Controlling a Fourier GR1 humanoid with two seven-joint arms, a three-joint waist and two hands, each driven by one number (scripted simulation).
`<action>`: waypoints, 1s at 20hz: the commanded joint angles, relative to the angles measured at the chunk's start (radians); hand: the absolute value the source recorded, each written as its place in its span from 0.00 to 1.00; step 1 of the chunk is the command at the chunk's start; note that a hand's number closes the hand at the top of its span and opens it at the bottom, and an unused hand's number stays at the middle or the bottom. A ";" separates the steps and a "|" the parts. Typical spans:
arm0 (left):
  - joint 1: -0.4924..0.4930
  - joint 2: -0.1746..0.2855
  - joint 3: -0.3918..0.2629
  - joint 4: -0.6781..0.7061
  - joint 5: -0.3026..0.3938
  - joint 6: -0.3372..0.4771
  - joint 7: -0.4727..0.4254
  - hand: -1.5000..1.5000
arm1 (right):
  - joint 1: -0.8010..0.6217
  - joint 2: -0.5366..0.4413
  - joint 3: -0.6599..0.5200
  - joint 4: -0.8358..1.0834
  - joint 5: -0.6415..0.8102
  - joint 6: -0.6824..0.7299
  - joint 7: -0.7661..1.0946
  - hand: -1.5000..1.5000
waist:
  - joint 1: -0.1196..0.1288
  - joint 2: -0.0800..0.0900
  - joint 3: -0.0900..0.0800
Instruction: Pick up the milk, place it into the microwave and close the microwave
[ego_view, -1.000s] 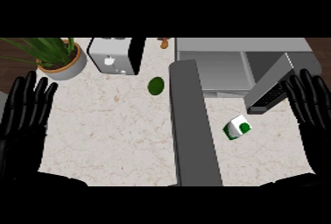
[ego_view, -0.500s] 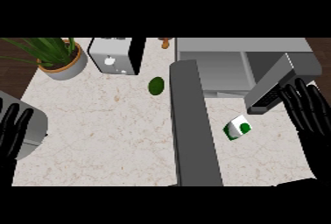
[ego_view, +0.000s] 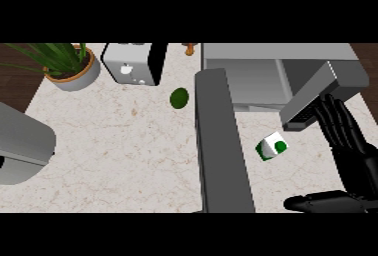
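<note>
**Mia:** When you look at the counter now, what is new?

**Ben:** The right hand (ego_view: 354, 160) has come in from the edge. It is now just beside the milk (ego_view: 272, 148), at 3 o'clock from it. A second ago it was farther out and higher up.

**Mia:** Is it holding the milk?

**Ben:** No. Its fingers (ego_view: 336, 120) are straight and point to 12 o'clock. The thumb (ego_view: 317, 202) sticks out toward 9 o'clock, down at 5 o'clock from the milk. The hand is wide open and has nothing in it.

**Mia:** Did the milk move?

**Ben:** No, it sits in the same spot on the counter. It is tipped a bit, between the long grey bar (ego_view: 221, 150) and the hand.

**Mia:** Where is the microwave (ego_view: 244, 75)?

**Ben:** At 12 o'clock from the milk. Its door (ego_view: 321, 95) hangs open, at 9 o'clock from the milk.

**Mia:** And the other hand?

**Ben:** The left hand has slid out of the picture. A grey object stands on the counter, at 9 o'clock.

**Mia:** So what does that mean?

**Ben:** I think the right hand will do the job. It is getting ready to grab. It must go a little more toward 9 o'clock and close on the milk.
</note>
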 joint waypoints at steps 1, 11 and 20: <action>0.040 -0.031 0.004 -0.076 0.033 -0.021 -0.002 0.00 | -0.065 0.000 -0.030 0.117 0.042 -0.033 -0.001 0.00 | 0.002 0.001 0.000; 0.199 -0.023 0.101 -0.143 0.179 -0.129 -0.021 0.00 | -0.026 0.006 -0.065 0.475 0.176 -0.077 -0.278 0.00 | 0.011 0.000 0.001; 0.265 -0.052 0.160 -0.043 0.180 -0.262 -0.148 0.00 | -0.146 -0.036 -0.114 0.887 0.233 -0.092 -0.529 0.00 | 0.016 0.001 0.001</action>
